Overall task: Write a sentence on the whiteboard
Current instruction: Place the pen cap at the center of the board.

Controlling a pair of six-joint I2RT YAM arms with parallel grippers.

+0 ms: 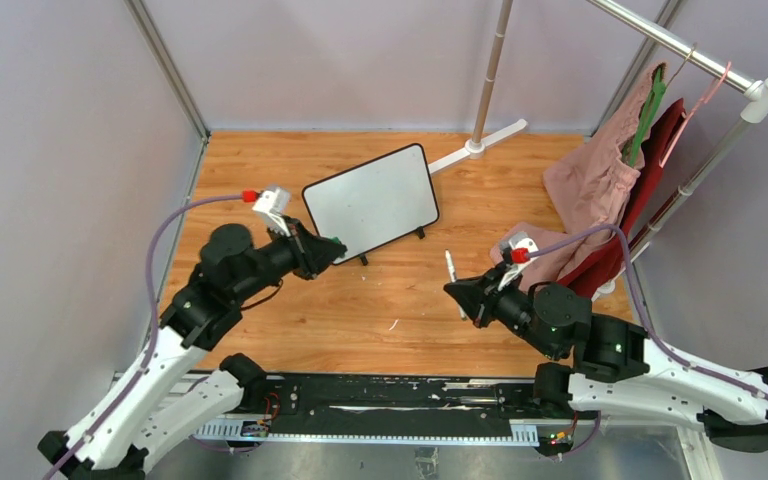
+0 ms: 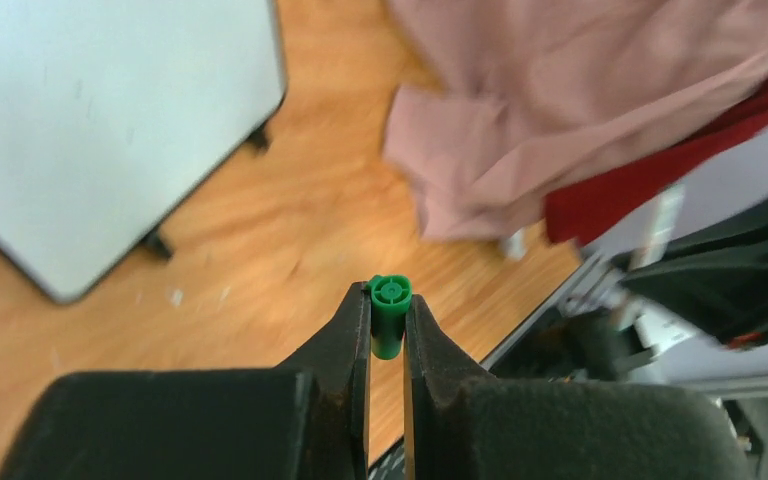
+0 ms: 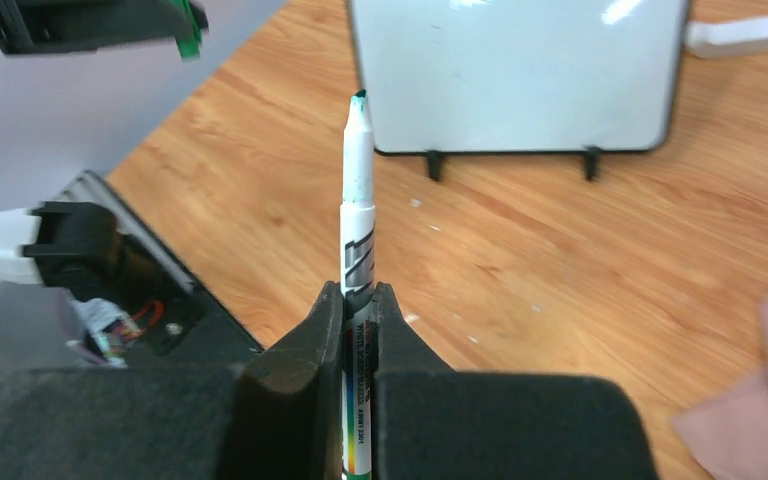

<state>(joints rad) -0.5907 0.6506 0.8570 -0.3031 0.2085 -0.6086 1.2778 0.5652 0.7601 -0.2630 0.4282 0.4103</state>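
The whiteboard stands tilted on small black feet at the back middle of the wooden table; its face shows plain white and no sentence is in view on it. My left gripper hovers by the board's lower left corner, shut on a green marker cap. My right gripper sits to the right of the board's front, shut on a white whiteboard marker. The marker's bare green tip points toward the board.
A clothes rack at the right carries pink and red garments that drape onto the table. The rack's white foot lies behind the board. Grey walls close in both sides; the black mounting rail runs along the near edge.
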